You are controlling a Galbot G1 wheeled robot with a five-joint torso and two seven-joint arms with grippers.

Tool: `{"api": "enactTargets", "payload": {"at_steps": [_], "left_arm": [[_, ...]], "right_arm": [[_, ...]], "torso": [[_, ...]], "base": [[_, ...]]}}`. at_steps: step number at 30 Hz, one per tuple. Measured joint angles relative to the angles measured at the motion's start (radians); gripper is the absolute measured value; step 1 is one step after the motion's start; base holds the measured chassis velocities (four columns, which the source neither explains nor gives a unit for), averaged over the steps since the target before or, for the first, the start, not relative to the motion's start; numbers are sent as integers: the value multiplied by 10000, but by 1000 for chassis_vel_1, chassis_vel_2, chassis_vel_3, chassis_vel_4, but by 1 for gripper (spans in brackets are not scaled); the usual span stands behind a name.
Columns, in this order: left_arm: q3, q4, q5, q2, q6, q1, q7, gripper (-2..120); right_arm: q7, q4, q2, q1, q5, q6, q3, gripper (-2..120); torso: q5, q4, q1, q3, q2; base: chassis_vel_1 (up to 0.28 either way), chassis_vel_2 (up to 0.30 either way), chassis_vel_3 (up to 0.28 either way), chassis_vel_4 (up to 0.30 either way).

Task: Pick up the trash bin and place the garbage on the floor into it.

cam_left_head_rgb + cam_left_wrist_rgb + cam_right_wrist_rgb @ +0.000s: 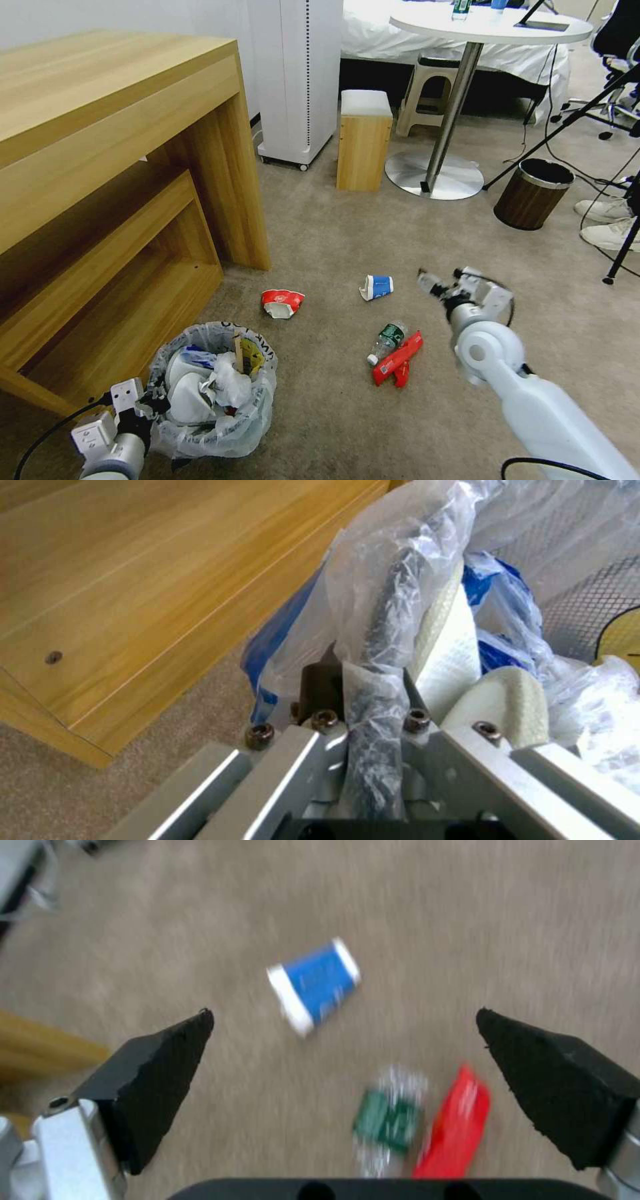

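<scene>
Beige carpet floor [320, 220], wooden desk with a lower shelf [113, 167] at left, white cabinet [297, 73], small wooden stool [363, 140], round white table (metal pedestal) [490, 27], brown bin [532, 195].

The trash bin [212, 390] stands beside the desk [113, 167], left of the bottle [387, 341] and packet [398, 360].

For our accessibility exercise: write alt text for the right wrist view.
The open right gripper, with black wedge-shaped fingertips, hangs above the beige carpet floor over a blue-and-white paper cup, a green-labelled plastic bottle and a red packet.
</scene>
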Motion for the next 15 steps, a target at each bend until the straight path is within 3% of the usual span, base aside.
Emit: {"api": "enactTargets", "payload": {"at_steps": [8, 15], "left_arm": [[-1, 141, 69, -77, -12, -95, -1, 1], [-1, 192, 91, -114, -12, -167, -11, 1]], "right_arm": [[827, -1644, 1024, 61, 328, -620, -260, 100], [798, -2840, 1540, 143, 140, -734, -493, 100]], "torso": [[2, -1, 0, 0, 0], [1, -2, 0, 0, -1]], "base": [[0, 0, 0, 0], [0, 0, 0, 0]]}}
